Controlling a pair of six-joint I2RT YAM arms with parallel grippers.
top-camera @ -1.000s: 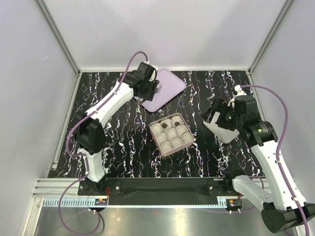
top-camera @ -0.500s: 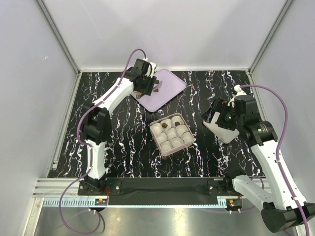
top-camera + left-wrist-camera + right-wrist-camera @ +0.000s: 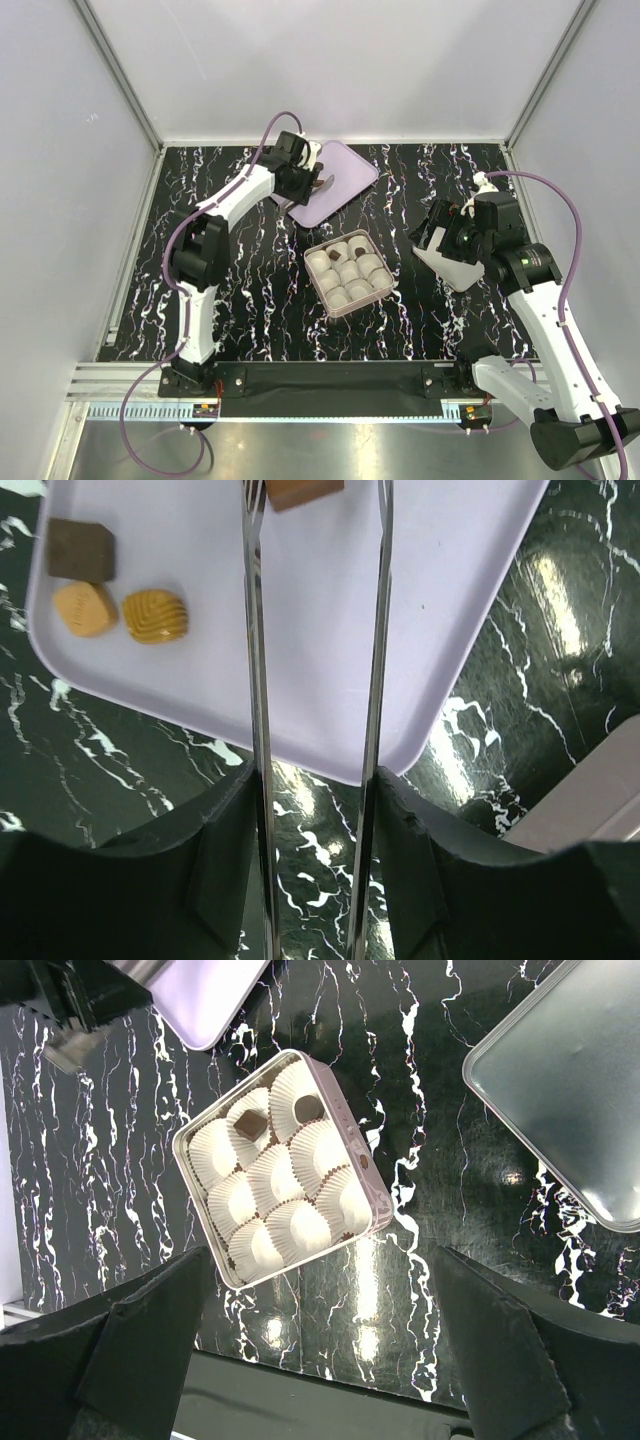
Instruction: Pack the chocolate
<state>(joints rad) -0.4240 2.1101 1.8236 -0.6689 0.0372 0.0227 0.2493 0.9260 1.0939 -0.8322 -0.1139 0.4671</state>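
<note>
**Risk:** the left pincer [image 3: 318, 184] stands narrowly parted over the lavender rectangular plastic tray [image 3: 330, 660]. Its thin metal blades bracket one brown chocolate piece [image 3: 305, 490]. A gap shows beside the piece, so no grip is confirmed. An off-centre pinch could skid it across the smooth tray or drop it onto the black marbled desk [image 3: 240, 280]. The right pincer [image 3: 440, 235] is wide and empty.

**Count:**
- Tray: at least five chocolates, including that piece, a dark brown square [image 3: 80, 548] and two orange-tan pieces [image 3: 155, 615].
- Square tin box [image 3: 372, 1195]: nine white pleated paper cups [image 3: 275, 1175].
- In the cups: one dark chocolate [image 3: 250, 1123]. A second cup shows something dark, contents uncertain.
- One grey metal lid [image 3: 570, 1100].
</note>
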